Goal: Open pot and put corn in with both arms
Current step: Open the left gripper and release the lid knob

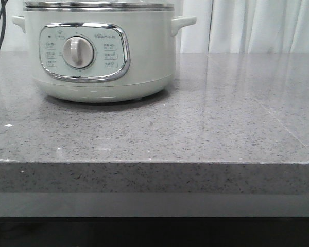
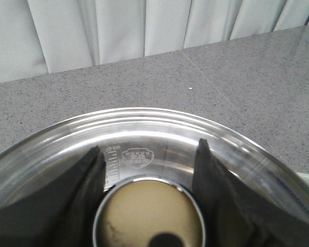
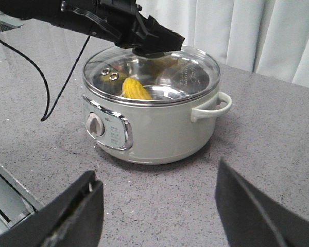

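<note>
- Pale curtains (image 3: 278,36) hang behind a grey speckled desk (image 1: 221,128), with the pot (image 3: 149,118) standing on it.
- Left claw (image 2: 149,159) sits over the glass lid (image 3: 195,72), fingers clamped on either side of the lid's knob (image 2: 147,213).
- Right claw (image 3: 159,211) is open and empty, well clear of the pot.
- Corn (image 3: 135,90) already lies inside, under the lid beneath the left claw.
- Judging by this, little remains beyond withdrawing.
</note>
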### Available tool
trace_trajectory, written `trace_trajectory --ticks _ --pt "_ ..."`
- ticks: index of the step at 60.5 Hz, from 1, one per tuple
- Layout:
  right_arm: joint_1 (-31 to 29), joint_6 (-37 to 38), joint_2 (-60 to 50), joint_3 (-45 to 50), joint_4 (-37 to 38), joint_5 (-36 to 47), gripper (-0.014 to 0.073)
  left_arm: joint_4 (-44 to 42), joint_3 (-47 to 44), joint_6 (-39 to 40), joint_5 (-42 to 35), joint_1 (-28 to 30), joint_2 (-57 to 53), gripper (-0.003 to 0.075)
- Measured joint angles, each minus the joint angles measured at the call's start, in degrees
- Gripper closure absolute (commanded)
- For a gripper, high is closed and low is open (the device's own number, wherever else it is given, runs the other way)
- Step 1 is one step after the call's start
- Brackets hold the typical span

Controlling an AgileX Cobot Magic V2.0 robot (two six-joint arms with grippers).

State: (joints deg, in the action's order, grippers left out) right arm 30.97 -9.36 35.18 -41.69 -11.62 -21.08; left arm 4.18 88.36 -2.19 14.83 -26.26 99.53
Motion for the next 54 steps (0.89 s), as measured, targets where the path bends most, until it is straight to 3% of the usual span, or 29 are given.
trace_trajectory --ticks 15,27,54 --pt "0.0 0.0 0.0 0.0 0.0 0.0 0.0105 0.7 0.0 0.0 0.4 0.0 -0.1 0.0291" --pt "0.0 0.0 0.0 0.0 0.0 0.0 0.0105 0.8 0.1 0.0 2.7 0.0 -4.1 0.029" --pt "0.0 0.0 0.0 0.0 0.0 0.0 0.0105 0.5 -3.0 -1.1 19.0 0.1 -24.4 0.029"
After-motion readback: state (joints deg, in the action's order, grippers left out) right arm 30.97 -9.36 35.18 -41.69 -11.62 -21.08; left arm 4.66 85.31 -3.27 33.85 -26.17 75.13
